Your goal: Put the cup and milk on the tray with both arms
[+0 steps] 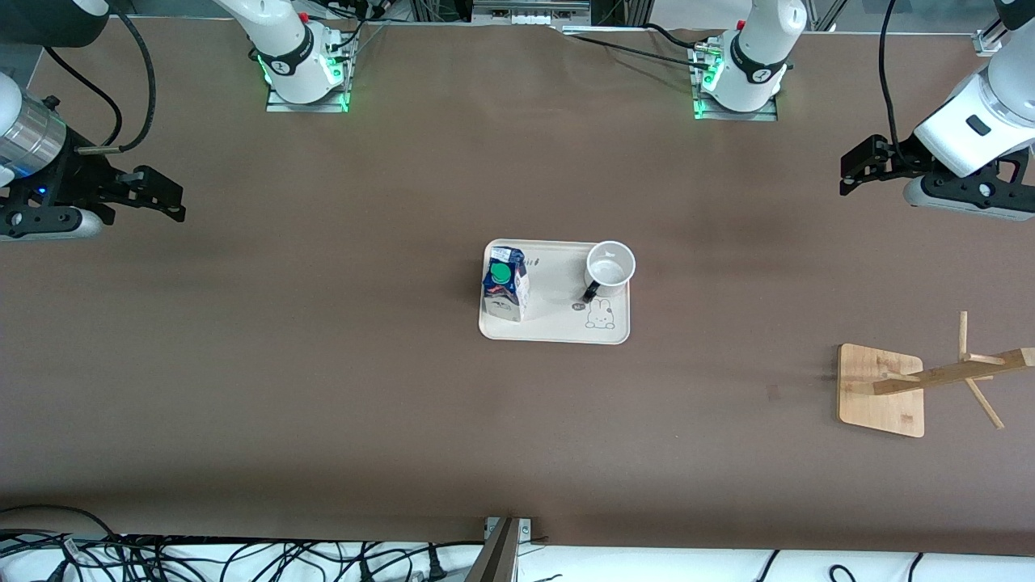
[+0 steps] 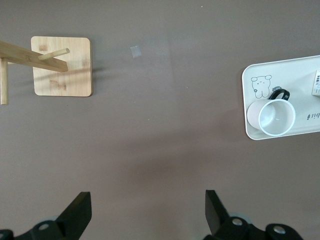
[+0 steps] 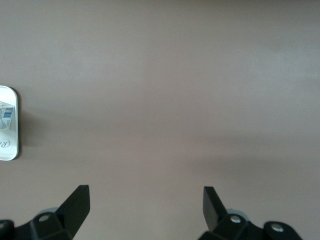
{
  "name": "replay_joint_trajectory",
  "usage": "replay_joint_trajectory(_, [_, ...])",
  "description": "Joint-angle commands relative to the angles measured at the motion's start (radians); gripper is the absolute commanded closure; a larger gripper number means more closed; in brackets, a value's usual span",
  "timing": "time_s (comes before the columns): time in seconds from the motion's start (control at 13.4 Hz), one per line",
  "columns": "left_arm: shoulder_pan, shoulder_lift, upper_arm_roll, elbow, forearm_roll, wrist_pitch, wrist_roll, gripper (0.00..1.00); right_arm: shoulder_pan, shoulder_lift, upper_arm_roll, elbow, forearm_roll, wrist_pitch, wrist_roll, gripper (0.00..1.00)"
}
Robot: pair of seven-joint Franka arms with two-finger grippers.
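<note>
The cup [image 1: 610, 264] and the milk [image 1: 504, 283] both stand on the tray [image 1: 558, 327]. The left pincer [image 1: 861, 171] and right pincer [image 1: 154, 194] hover wide apart over bare counter [image 1: 323, 388] (both empty). The only risk I see is a careless sweep toppling the tall carton.

One tray [image 1: 555, 326] sits at the frame's centre. On it are one milk [image 1: 504, 284] and one cup [image 1: 610, 266]. One wooden stand [image 1: 880, 390] is at lower right. Two arms show: one gripper [image 1: 855, 171] at upper right, one gripper [image 1: 159, 196] at upper left.
</note>
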Motion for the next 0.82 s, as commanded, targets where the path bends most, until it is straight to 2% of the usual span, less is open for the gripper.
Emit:
replay_joint_trajectory(0.0, [-0.008,0.020,-0.003,0.041,0.004,-0.017,-0.002,0.00,-0.008,-0.005,0.006,0.010,0.000,-0.018,-0.012,0.00])
replay_joint_trajectory(0.74, [-0.011,0.029,-0.003,0.046,0.002,-0.017,-0.004,0.00,-0.008,-0.005,0.005,0.010,0.000,-0.017,-0.012,0.00])
